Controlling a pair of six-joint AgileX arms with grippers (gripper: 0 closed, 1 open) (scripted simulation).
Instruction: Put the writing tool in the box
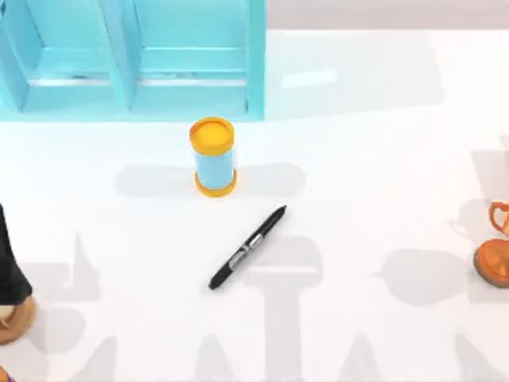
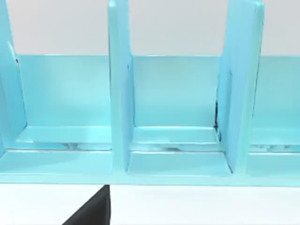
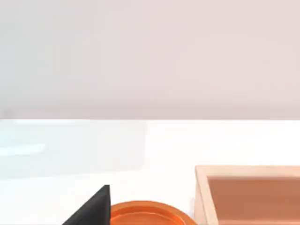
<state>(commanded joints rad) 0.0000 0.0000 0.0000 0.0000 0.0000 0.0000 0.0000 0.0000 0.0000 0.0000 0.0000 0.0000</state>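
Note:
The writing tool, a slim black marker [image 1: 247, 247] with a pale label band, lies slantwise on the white table near the middle. Neither gripper touches it. A tan open box [image 3: 248, 197] shows low in the right wrist view, beside an orange plate [image 3: 146, 213]. My left arm [image 1: 11, 270] is parked at the table's left edge, far from the marker. My right arm [image 1: 495, 256] is parked at the right edge. Each wrist view has a black wedge of that arm's own gripper at its lower edge, with no fingertips showing.
A blue cylinder with orange ends [image 1: 213, 157] stands upright just behind the marker. A light blue divided rack [image 1: 135, 60] sits at the back left and faces the left wrist camera [image 2: 176, 117]. Bare white table surrounds the marker.

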